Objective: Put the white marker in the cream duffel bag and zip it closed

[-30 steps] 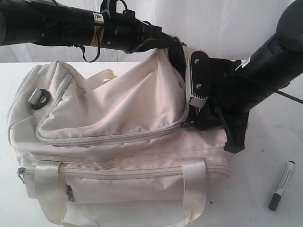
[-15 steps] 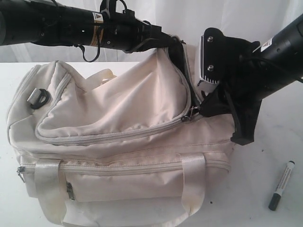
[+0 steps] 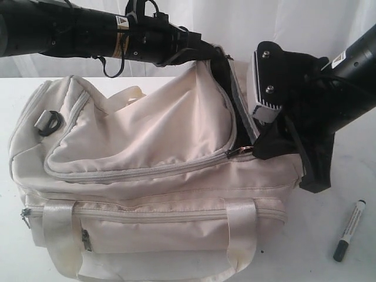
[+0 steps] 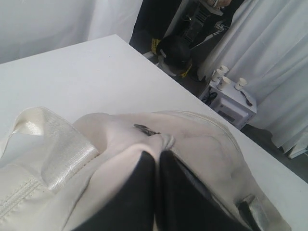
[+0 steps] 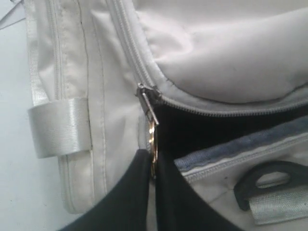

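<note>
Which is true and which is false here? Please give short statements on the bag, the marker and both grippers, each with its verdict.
1. The white marker lies on the table, outside the cream duffel bag. True.
2. The right gripper is open and holds nothing. False: it is shut on the zipper pull.
3. The left gripper pinches the bag's fabric. True.
4. The top zip is fully closed. False: a dark gap is open beside the pull.
</note>
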You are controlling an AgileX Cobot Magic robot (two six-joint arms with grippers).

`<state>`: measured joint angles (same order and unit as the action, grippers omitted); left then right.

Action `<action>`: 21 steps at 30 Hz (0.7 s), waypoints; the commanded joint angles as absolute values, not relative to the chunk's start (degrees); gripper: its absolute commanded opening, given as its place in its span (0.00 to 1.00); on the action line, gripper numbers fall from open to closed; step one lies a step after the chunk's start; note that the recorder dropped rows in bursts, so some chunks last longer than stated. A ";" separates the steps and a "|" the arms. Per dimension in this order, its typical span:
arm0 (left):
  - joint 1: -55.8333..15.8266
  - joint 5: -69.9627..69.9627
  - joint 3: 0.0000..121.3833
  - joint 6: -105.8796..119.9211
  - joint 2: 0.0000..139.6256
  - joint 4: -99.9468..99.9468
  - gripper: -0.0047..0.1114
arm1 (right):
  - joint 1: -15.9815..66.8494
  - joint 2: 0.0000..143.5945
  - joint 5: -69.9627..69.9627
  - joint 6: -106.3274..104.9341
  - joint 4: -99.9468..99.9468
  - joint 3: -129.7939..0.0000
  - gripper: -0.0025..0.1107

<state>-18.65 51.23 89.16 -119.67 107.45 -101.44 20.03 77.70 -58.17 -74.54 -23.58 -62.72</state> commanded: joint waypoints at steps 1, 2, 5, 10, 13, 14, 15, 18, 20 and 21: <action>-18.62 50.36 89.71 -119.60 106.06 -99.95 0.04 | 20.22 77.10 -56.13 -74.17 -25.77 -62.62 0.02; -18.62 50.36 89.71 -119.60 106.06 -99.95 0.04 | 20.22 77.10 -54.63 -74.17 -25.99 -62.62 0.02; -18.62 50.46 89.71 -119.60 106.06 -99.95 0.04 | 20.22 77.10 -52.05 -74.17 -26.27 -62.62 0.02; -18.62 50.57 89.71 -119.60 106.06 -99.95 0.04 | 20.22 77.10 -49.32 -74.17 -26.35 -62.62 0.02; -18.62 50.57 89.71 -119.60 106.06 -99.95 0.04 | 20.22 77.10 -48.55 -74.17 -26.75 -62.62 0.02; -18.62 50.57 89.71 -119.60 106.06 -99.95 0.04 | 20.22 77.10 -48.55 -74.17 -27.32 -62.62 0.02; -18.62 50.55 89.71 -119.60 106.06 -99.95 0.04 | 20.22 77.10 -48.55 -74.05 -27.98 -62.62 0.02; -18.62 50.55 89.71 -119.60 106.06 -99.95 0.04 | 20.22 77.10 -50.46 -74.15 -30.77 -62.62 0.02; -18.62 50.55 89.71 -119.60 106.06 -99.95 0.04 | 20.22 77.10 -53.67 -75.15 -33.24 -62.62 0.02; -18.62 50.55 89.71 -119.60 106.06 -99.95 0.04 | 20.22 77.10 -55.49 -76.14 -34.24 -62.62 0.02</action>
<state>-18.65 50.19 89.16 -119.67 107.45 -101.19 20.03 77.70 -52.27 -74.69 -30.07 -62.72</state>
